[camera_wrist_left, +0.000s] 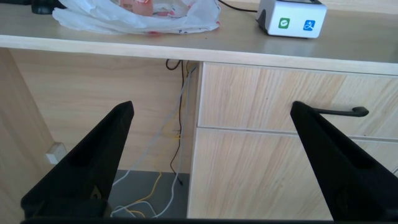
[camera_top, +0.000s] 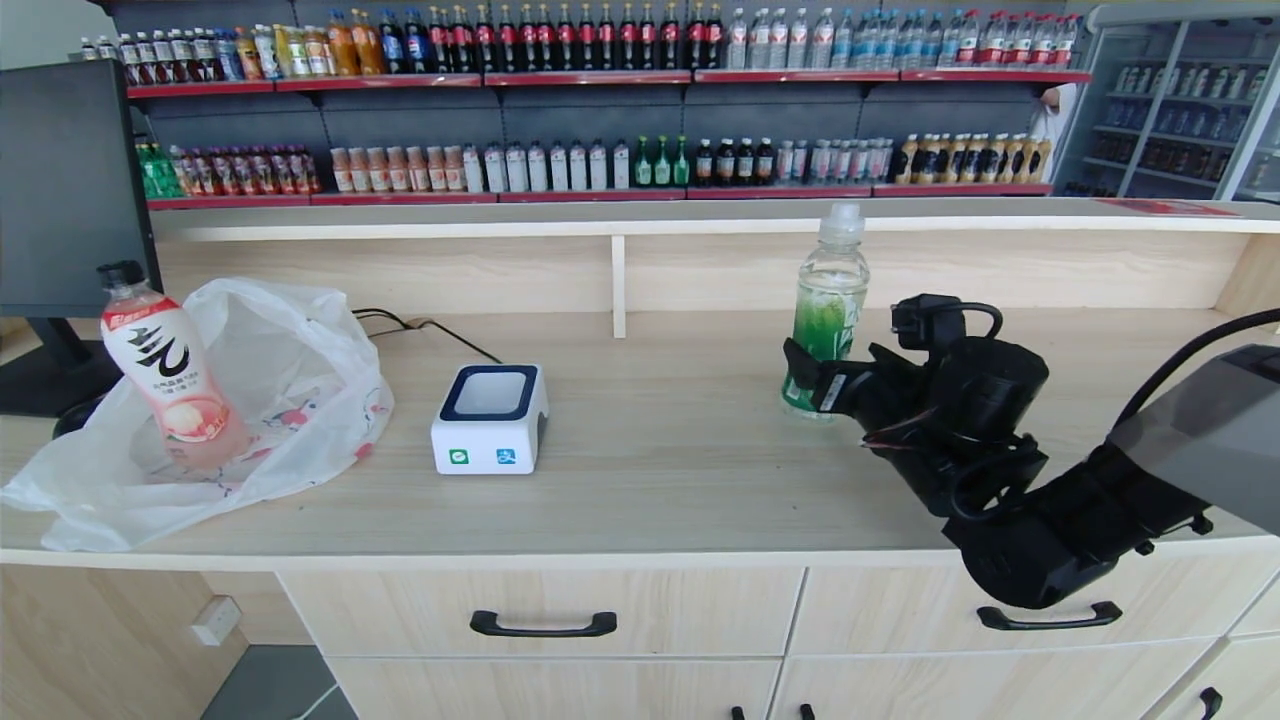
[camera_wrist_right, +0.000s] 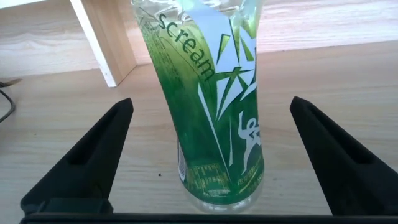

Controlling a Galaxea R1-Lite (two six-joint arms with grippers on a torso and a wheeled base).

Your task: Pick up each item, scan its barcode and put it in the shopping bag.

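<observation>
A clear bottle with a green label (camera_top: 826, 310) stands upright on the wooden counter (camera_top: 660, 470), right of centre. My right gripper (camera_top: 810, 376) is at its lower part. In the right wrist view the green-label bottle (camera_wrist_right: 214, 112) rises between the spread fingers (camera_wrist_right: 93, 162) of my right gripper (camera_wrist_right: 211, 106), which is open and not touching it. A white scanner (camera_top: 490, 418) sits mid-counter. At the left, a pink-label bottle (camera_top: 165, 365) stands in the translucent shopping bag (camera_top: 290, 390). My left gripper (camera_wrist_left: 211, 174) is open with nothing in it, below counter height, facing the cabinet front.
A dark monitor (camera_top: 70, 190) stands at the far left behind the bag. A black cable (camera_top: 420, 328) runs behind the scanner. The counter's raised back ledge has an upright divider (camera_top: 618, 285). Drawers with black handles (camera_top: 543, 626) lie below the counter.
</observation>
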